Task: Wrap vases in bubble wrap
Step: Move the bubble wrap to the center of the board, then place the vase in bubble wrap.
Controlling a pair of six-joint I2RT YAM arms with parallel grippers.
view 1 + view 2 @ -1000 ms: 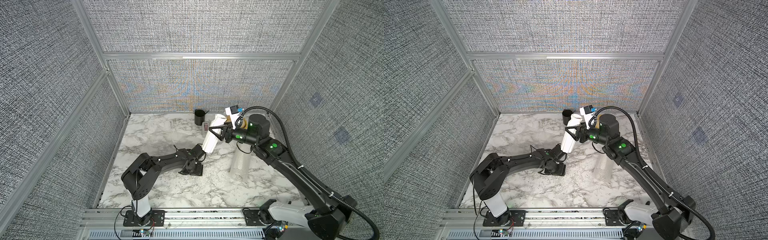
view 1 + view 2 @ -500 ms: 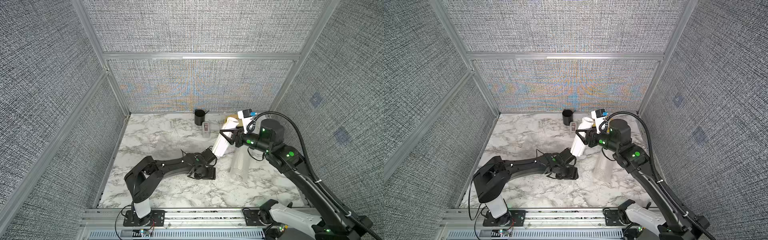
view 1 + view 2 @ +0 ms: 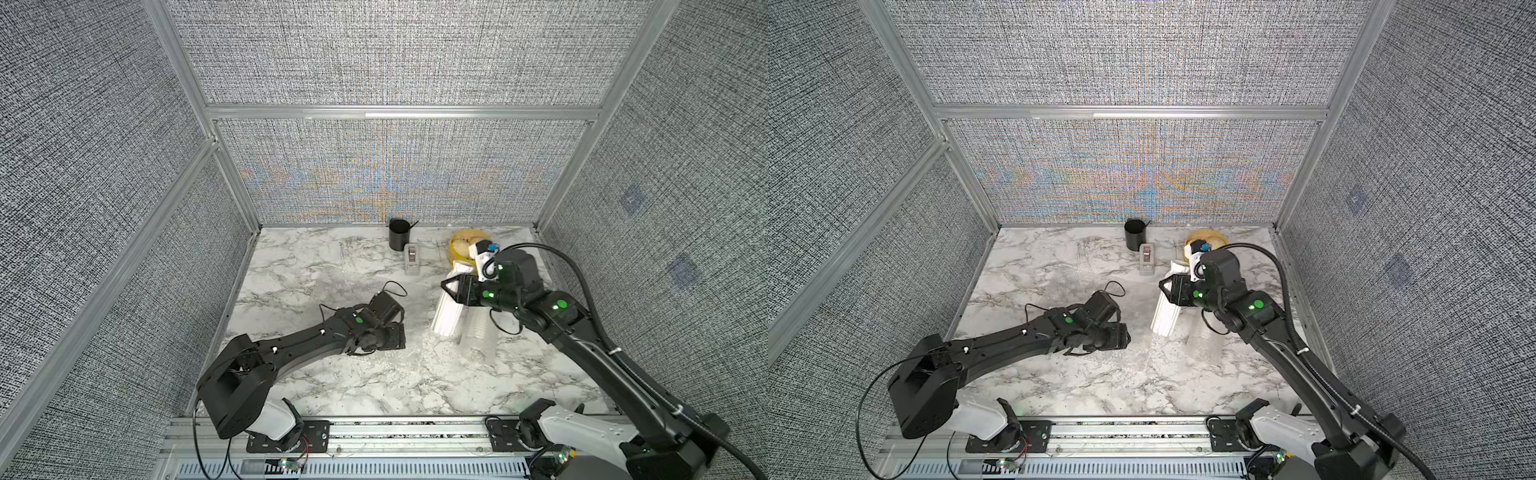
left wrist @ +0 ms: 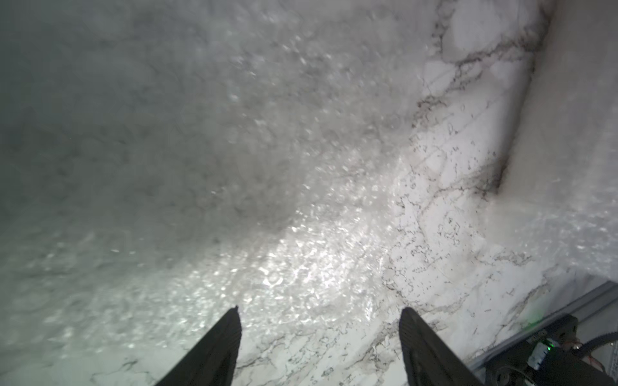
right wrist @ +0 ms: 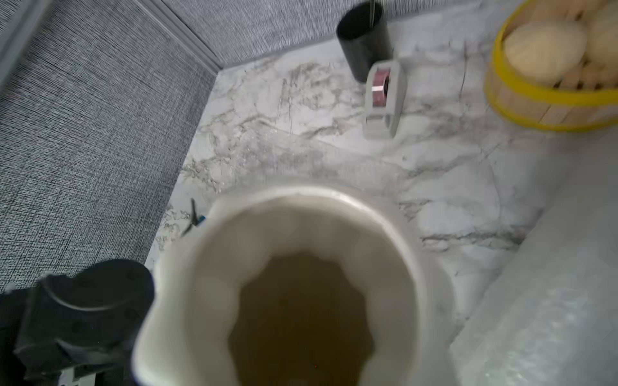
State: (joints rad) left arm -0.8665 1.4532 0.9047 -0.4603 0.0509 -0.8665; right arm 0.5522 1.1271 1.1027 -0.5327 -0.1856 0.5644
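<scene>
Right hand (image 3: 452,291) gripping the tall vase (image 3: 446,318) by its upper part, vase tilted, at 3 o'clock on the table (image 3: 316,266), left hand (image 4: 319,312) spread wide, low over the flat bubble wrap (image 4: 234,173) near centre.

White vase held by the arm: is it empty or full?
Empty, it seems: the right wrist view looks down through the mouth of the vase, showing only bare scalloped walls and a dim brownish bottom.
</scene>
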